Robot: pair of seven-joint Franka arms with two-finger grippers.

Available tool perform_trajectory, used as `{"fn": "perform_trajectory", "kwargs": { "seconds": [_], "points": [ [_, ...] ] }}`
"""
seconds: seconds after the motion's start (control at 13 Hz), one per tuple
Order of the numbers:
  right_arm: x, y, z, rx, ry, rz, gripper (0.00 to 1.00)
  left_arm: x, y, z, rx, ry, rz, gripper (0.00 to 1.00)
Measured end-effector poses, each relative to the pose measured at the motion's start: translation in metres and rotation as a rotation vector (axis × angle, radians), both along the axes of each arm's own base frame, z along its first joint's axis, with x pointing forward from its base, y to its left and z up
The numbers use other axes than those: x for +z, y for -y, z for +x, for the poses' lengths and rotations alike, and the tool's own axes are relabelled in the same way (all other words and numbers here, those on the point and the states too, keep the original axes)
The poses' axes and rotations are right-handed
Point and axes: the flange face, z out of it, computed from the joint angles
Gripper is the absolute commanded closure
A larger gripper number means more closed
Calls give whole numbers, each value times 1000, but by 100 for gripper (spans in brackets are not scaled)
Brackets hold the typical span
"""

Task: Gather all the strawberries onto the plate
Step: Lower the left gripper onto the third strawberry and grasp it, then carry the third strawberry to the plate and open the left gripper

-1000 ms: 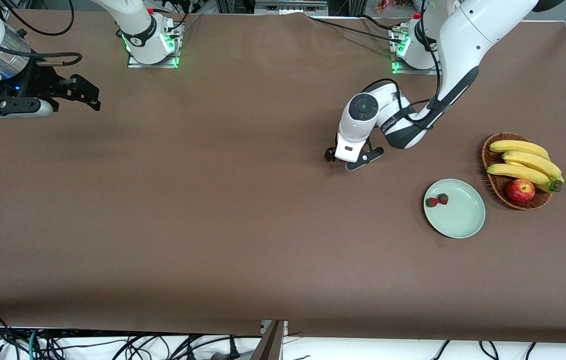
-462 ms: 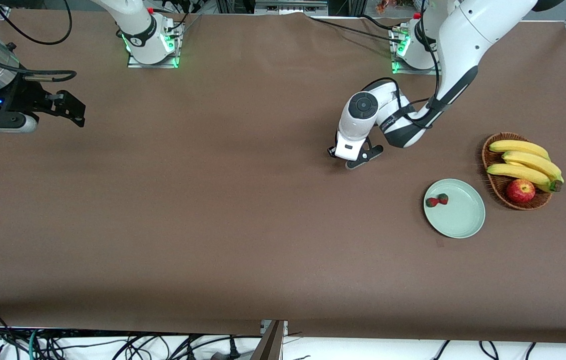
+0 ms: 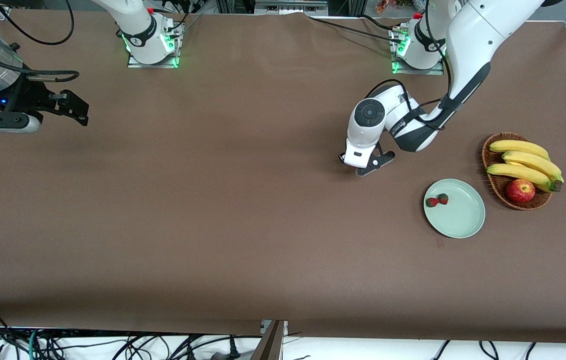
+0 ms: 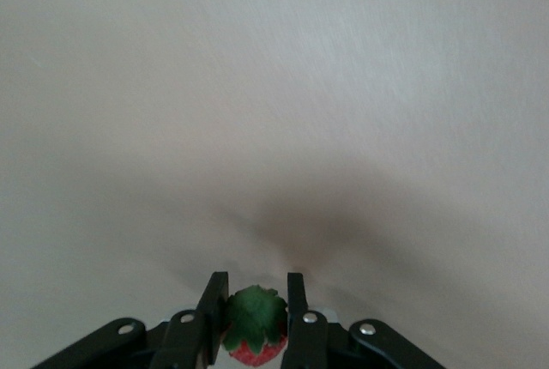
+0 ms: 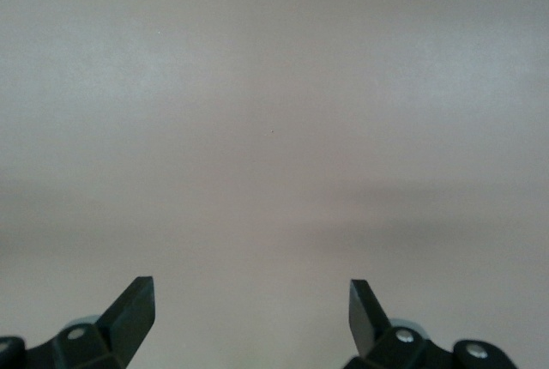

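Overhead, the front view shows the left gripper (image 3: 363, 166) low over the bare brown table (image 3: 212, 210), toward the left arm's end. Its fingertips are hidden under the wrist in this view. The plate (image 3: 463, 220) lies on the table nearer to the front camera than that gripper. Two strawberries (image 3: 437, 200) rest in the plate, touching each other, close to its rim. A basket (image 3: 494, 185) stands just beside the plate, closer to the table's end, and holds bananas (image 3: 525, 162) and an apple (image 3: 520, 190). The right gripper (image 3: 70, 105) waits above the right arm's end of the table, well apart from the plate.

Next, the left wrist view shows the left gripper (image 4: 255, 309) clamped narrow on a third strawberry (image 4: 254, 328), green cap facing the camera, one finger pressing each side.

Finally, the right wrist view shows the right gripper (image 5: 253, 300) with fingers (image 5: 133, 305) spread wide and nothing between them, only table below.
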Motion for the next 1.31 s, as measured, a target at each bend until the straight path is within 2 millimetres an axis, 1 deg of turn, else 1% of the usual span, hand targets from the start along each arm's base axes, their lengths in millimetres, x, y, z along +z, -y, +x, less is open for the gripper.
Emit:
{"fn": "perform_trajectory", "kwargs": {
  "seconds": [0.23, 0.31, 0.38, 0.46, 0.54, 0.62, 0.77, 0.85, 1.0, 1.15, 1.23, 1.31],
  "points": [
    [0, -2, 0, 2, -1, 7, 0, 27, -12, 23, -79, -75, 72, 100],
    [0, -3, 0, 3, -1, 9, 0, 38, -19, 34, -111, -121, 64, 100],
    [1, -4, -1, 2, -1, 14, 0, 48, -32, 47, -151, -161, 53, 100],
    [1, -4, -1, 2, -2, 19, 0, 56, -53, 61, -200, -192, 40, 100],
    [1, -5, -1, 2, -2, 22, 0, 61, -80, 75, -255, -213, 17, 100],
    [1, -5, -1, 3, -4, 23, 0, 62, -111, 87, -311, -231, -11, 100],
    [0, -5, -2, 2, -9, 23, 0, 63, -175, 105, -404, -257, -66, 100],
    [0, -5, -2, 2, -10, 23, 0, 64, -203, 112, -444, -263, -91, 100],
    [0, -5, -2, 2, -11, 23, 0, 64, -256, 127, -528, -253, -129, 100],
    [0, -5, -2, 2, -11, 23, 0, 56, -300, 144, -638, -210, -149, 100],
    [0, -5, -2, 2, -11, 23, 0, 48, -316, 150, -690, -183, -154, 91],
    [0, -5, -2, 0, -10, 23, 0, 37, -330, 155, -741, -160, -155, 59]
  ]
}}
